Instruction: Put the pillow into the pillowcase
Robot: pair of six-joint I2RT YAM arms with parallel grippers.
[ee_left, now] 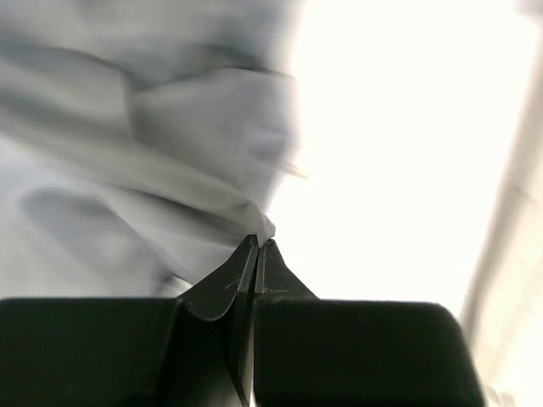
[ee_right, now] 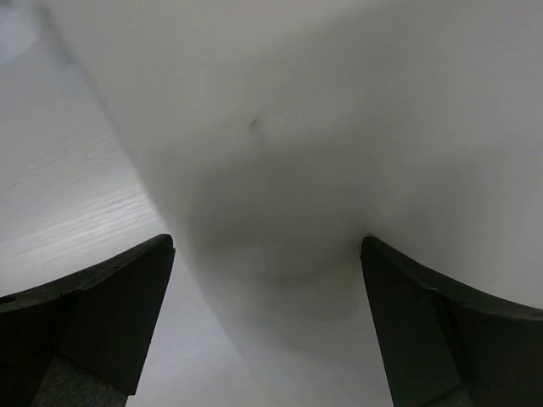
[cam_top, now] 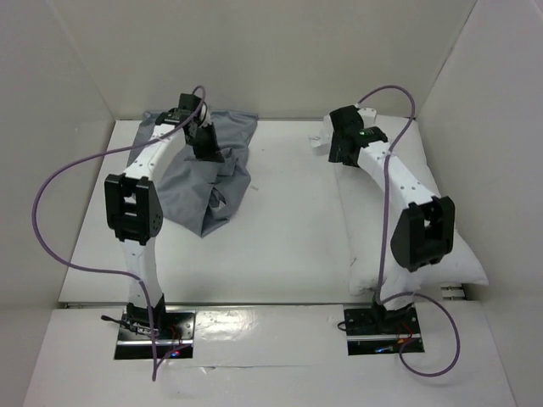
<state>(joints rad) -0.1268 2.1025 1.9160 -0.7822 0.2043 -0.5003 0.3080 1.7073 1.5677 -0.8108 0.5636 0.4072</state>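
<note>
The grey pillowcase (cam_top: 212, 182) lies crumpled on the far left of the white table. My left gripper (cam_top: 204, 142) is over its upper part. In the left wrist view the left gripper (ee_left: 257, 242) is shut, pinching a small fold of the pillowcase (ee_left: 153, 153) at its tips. The plump white pillow (cam_top: 366, 233) stretches along the right side of the table, partly under the right arm. My right gripper (cam_top: 344, 154) hangs over the pillow's far end. Its fingers stand wide open in the right wrist view, the right gripper (ee_right: 265, 242) straddling the pillow's (ee_right: 339, 127) rounded edge without closing on it.
White walls enclose the table (cam_top: 288, 229) at the back and on both sides. A purple cable (cam_top: 51, 186) loops out beside the left arm, and another cable (cam_top: 390, 93) arches over the right wrist. Bare tabletop separates pillowcase and pillow.
</note>
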